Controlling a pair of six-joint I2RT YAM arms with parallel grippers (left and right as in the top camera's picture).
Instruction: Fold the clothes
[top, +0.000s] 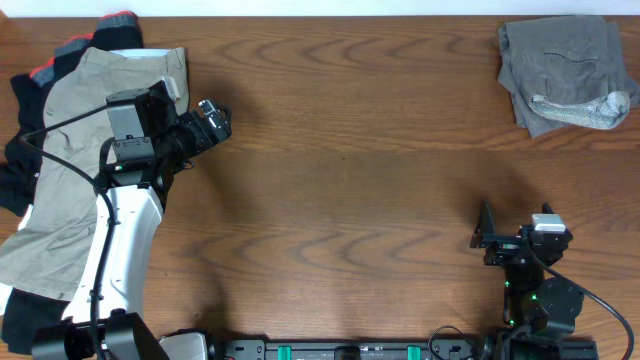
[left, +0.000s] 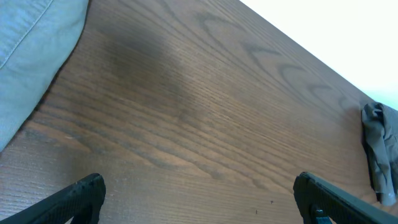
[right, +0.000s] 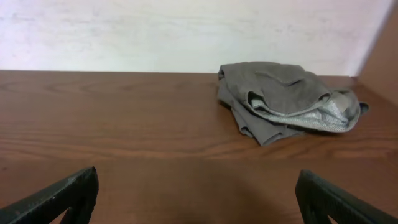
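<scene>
The left arm (top: 125, 235) has a long white link, a black wrist carrying a grey camera block (top: 128, 122), a black left gripper (top: 222, 120) and thin black cables (top: 62, 123) looping alongside. The right arm (top: 540, 285) is compact and black, with a small white block (top: 547, 222) and green lights (top: 535, 297).

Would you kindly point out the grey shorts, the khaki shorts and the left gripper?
grey shorts (top: 560, 52): overhead view, middle of the bundle.
khaki shorts (top: 90, 85): overhead view, upper panel.
left gripper (top: 220, 120): overhead view, between its fingertips.
</scene>
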